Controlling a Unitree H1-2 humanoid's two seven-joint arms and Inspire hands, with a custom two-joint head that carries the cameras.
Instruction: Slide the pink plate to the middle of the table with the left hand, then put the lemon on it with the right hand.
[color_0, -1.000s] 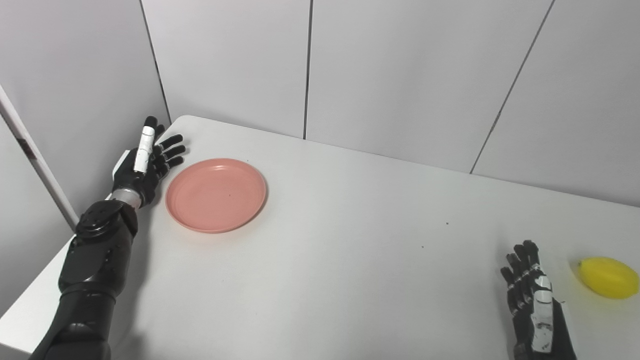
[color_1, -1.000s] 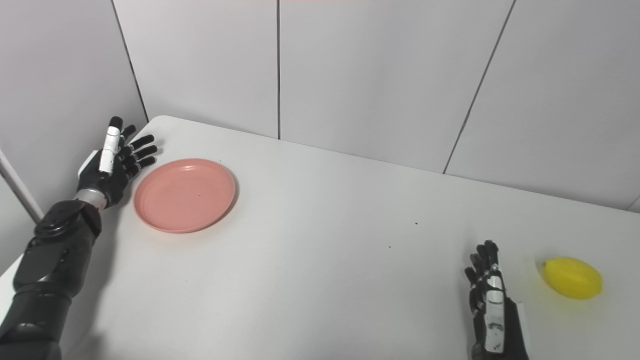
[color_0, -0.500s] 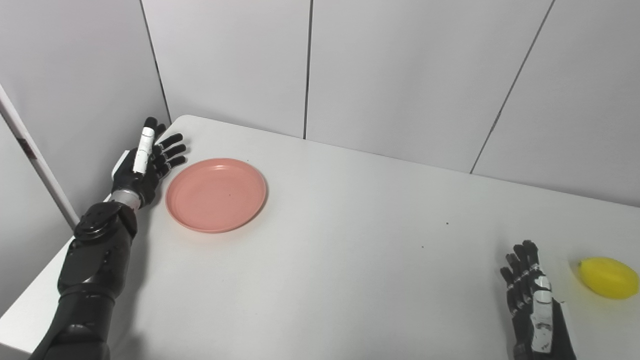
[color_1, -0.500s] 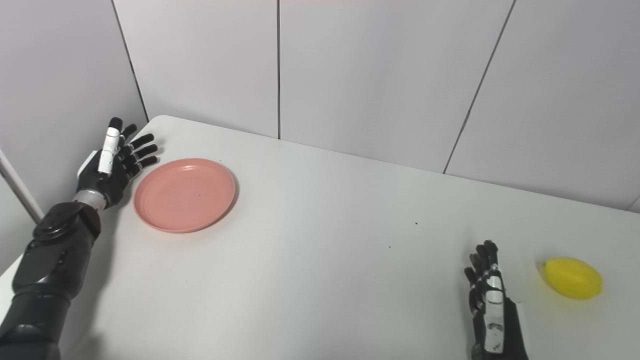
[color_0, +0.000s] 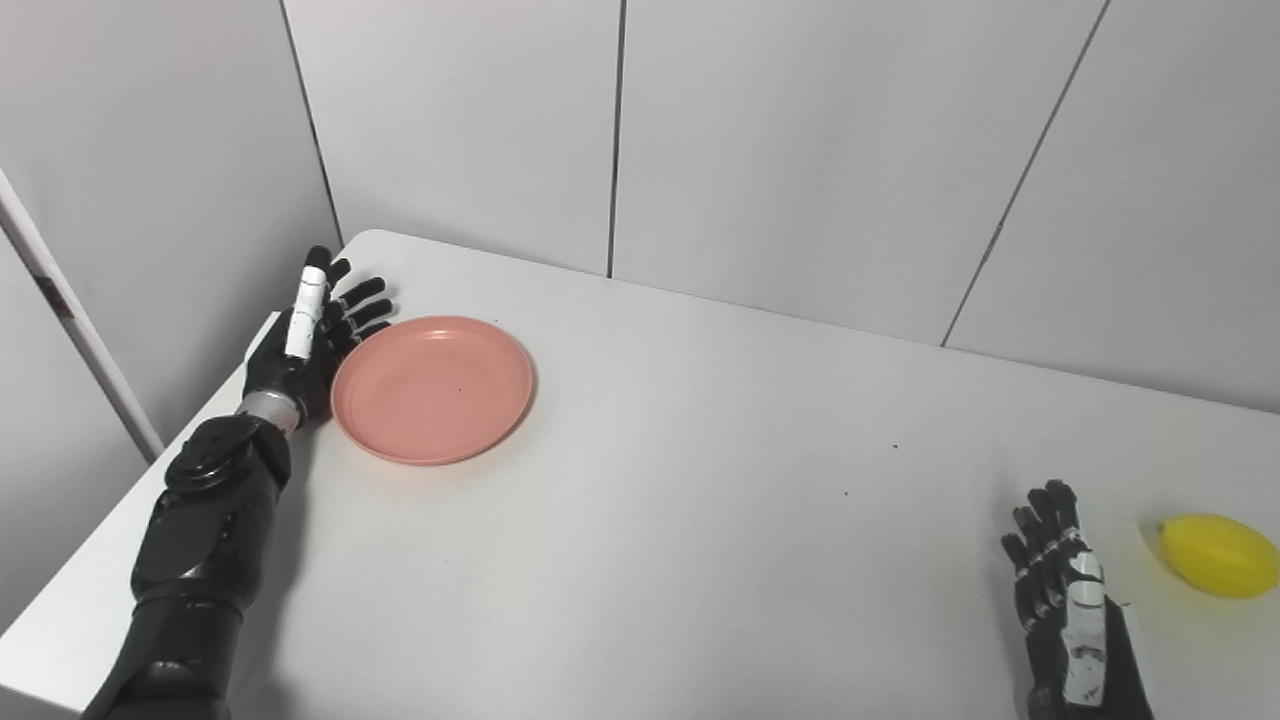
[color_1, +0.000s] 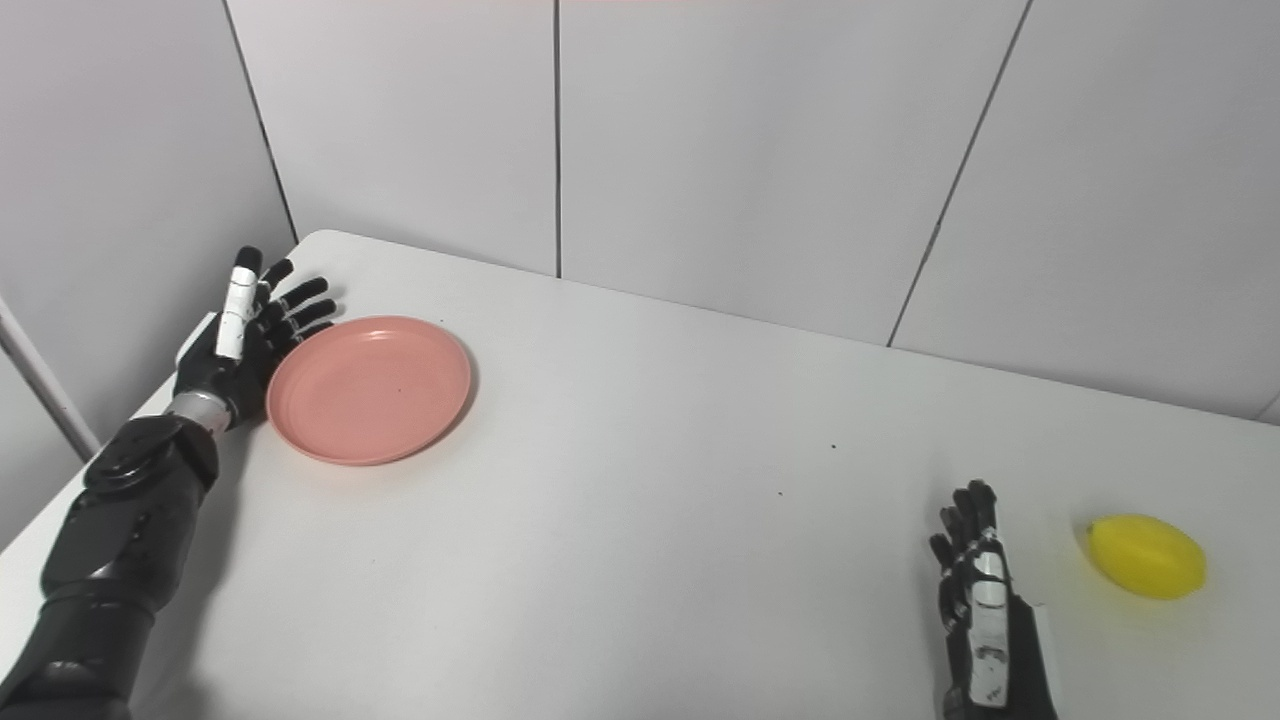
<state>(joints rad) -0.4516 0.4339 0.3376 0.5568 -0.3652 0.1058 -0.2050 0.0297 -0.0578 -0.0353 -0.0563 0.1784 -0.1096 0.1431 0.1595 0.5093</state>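
Lemon (color_1: 1146, 556) shows whole in the right eye view, clipped in the left, just right of the flat, open right hand (color_1: 985, 610). Left hand (color_0: 312, 335), fingers spread, empty, stands edge-on against the pink plate (color_0: 432, 388).

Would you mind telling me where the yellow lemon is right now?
The yellow lemon lies on the white table near its right edge, just right of the open right hand.
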